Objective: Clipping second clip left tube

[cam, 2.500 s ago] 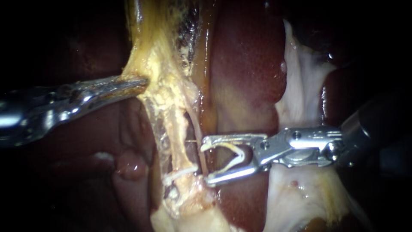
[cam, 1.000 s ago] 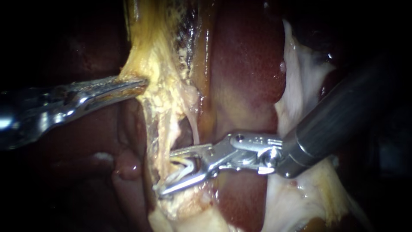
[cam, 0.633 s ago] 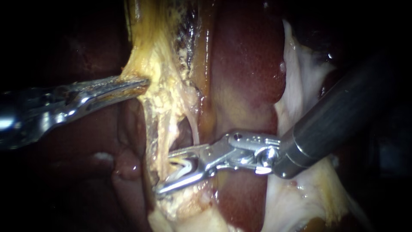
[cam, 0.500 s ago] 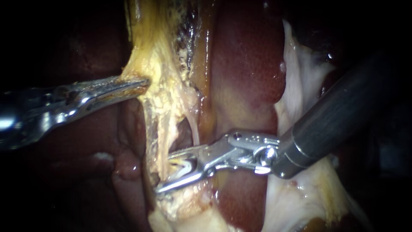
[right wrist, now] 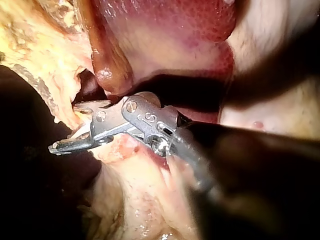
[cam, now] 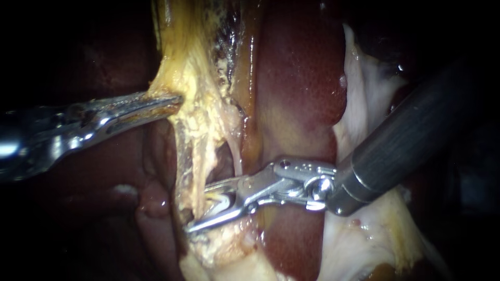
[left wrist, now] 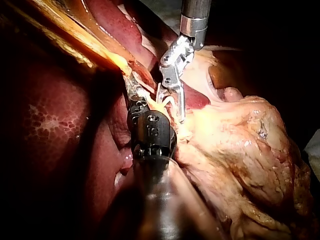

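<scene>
My left instrument [cam: 165,102] comes in from the left, its jaws shut on the yellow fatty tissue [cam: 182,57] and holding it taut. Below that grip the left tube [cam: 194,166] runs down as a pale yellow strand. My right instrument [cam: 197,207] reaches across the liver [cam: 297,78]; its jaws are open and straddle the left tube, one above and one below. A white clip [cam: 221,199] sits in their throat. In the left wrist view the right instrument [left wrist: 170,107] stands just ahead of my left jaws. The right wrist view shows its jaws [right wrist: 65,127] against yellow tissue.
A thin pale strand, the right tube [cam: 235,156], runs beside the left tube, just above the right instrument's upper jaw. Whitish membrane [cam: 364,125] lies behind the right shaft. Dark red liver surface [cam: 156,203] sits under the left instrument.
The right instrument has moved left from beside the tubes until its jaws straddle the left tube, then narrowed slightly. The left instrument has held still.
</scene>
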Tool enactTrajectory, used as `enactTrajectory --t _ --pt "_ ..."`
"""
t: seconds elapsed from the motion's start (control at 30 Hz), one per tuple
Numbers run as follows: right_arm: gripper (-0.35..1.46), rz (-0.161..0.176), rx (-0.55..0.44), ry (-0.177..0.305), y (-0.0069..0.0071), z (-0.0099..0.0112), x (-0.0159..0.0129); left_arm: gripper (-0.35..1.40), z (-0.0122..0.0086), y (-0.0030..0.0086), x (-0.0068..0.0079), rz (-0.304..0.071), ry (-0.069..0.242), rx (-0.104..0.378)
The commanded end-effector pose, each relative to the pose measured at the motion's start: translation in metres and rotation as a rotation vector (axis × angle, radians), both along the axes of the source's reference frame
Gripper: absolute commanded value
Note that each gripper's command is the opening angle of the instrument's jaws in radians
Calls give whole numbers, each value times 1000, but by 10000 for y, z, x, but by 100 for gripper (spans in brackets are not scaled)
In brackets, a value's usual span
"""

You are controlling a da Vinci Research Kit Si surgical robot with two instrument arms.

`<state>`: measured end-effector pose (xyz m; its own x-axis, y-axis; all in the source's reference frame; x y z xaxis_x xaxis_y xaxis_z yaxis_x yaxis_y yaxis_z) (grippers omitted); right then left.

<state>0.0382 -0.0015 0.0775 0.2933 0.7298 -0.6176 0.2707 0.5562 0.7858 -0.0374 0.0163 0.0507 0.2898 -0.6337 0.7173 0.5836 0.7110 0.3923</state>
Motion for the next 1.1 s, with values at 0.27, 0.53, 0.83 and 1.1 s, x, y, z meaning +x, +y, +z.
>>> enactTrajectory --t 0.27,0.53,0.83,1.1 --pt "36 -1 9 6 -1 0 1 -35 0 0 0 0 0 0" --pt "-35 -11 14 10 -3 0 -6 -35 0 0 0 0 0 0" --pt "-35 -5 14 9 -1 2 -8 -35 0 0 1 0 0 0" --pt "-35 -5 14 10 -2 3 -9 -35 1 0 1 1 0 0"
